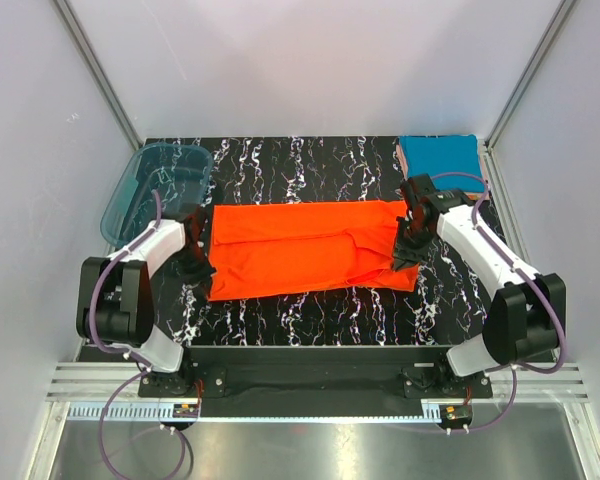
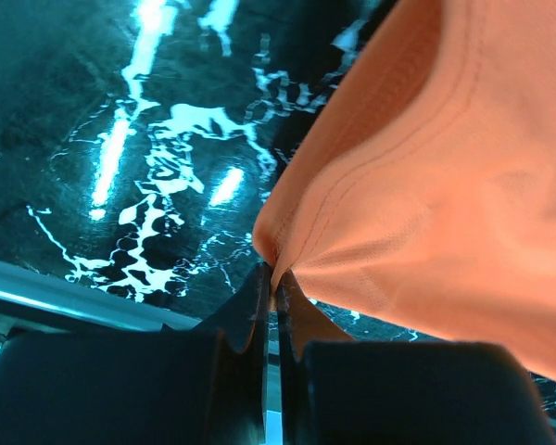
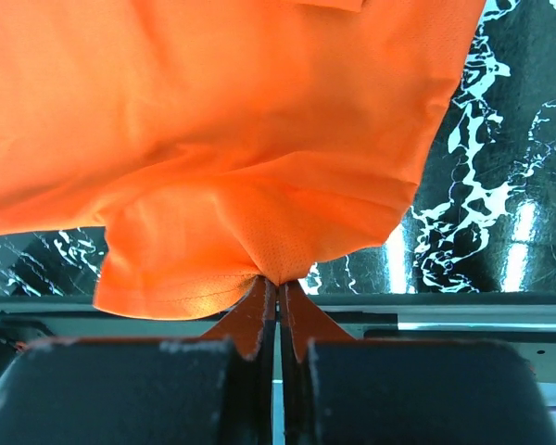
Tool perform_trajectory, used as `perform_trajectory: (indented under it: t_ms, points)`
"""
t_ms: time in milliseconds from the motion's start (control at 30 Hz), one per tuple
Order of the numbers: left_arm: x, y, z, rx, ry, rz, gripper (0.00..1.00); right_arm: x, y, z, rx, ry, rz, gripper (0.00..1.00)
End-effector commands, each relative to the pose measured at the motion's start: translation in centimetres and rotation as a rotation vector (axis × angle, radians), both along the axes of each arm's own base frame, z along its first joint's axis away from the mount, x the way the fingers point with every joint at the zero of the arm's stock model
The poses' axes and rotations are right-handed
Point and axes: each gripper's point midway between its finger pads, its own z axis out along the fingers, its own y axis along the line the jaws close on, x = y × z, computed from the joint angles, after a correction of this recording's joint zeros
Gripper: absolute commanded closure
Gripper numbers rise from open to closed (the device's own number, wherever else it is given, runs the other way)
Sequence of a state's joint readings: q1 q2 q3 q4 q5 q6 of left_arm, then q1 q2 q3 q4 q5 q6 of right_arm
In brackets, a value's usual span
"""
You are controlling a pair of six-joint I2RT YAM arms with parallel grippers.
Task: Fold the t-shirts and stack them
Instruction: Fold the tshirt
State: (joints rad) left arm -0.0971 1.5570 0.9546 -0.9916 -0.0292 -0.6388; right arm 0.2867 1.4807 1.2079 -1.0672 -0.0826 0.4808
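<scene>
Observed orange shirt [image 1: 310, 250] laid as a long band across mid tabletop [image 1: 310, 322]. Found left end effector [image 2: 276, 284] pinched tight on its left edge, elbow folded back near tub [image 1: 155, 185]. Found right end effector [image 3: 278, 284] pinching its right edge, forearm angled inward and down. Recorded teal shirt [image 1: 438, 157] folded square at far right corner.

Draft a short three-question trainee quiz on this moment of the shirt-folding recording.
1. True or false: the left gripper is shut on the orange shirt.
2. The folded teal shirt lies at the table's: A) far right corner, B) far left corner, C) near edge.
3. What sits at the far left corner?
Key: 1 true. 2 A. 3 The translucent tub.
</scene>
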Motion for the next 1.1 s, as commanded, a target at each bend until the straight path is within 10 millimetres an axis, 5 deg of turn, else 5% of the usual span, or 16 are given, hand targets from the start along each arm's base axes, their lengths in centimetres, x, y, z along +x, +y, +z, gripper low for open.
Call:
perform_trajectory:
  t_ms: [0,500,1067]
  points:
    - [-0.2,0.5,0.4,0.018,0.007,0.030,1.00,1.1,-0.1,0.9,0.022,-0.040,0.028,1.00]
    - [4.5,-1.3,2.7,-0.078,-0.069,-0.027,1.00,8.2,-1.0,2.7,0.015,-0.118,0.050,1.00]
    - [9.9,-1.7,3.5,-0.085,-0.018,0.013,1.00,14.2,-1.3,1.5,0.035,-0.124,0.039,1.00]
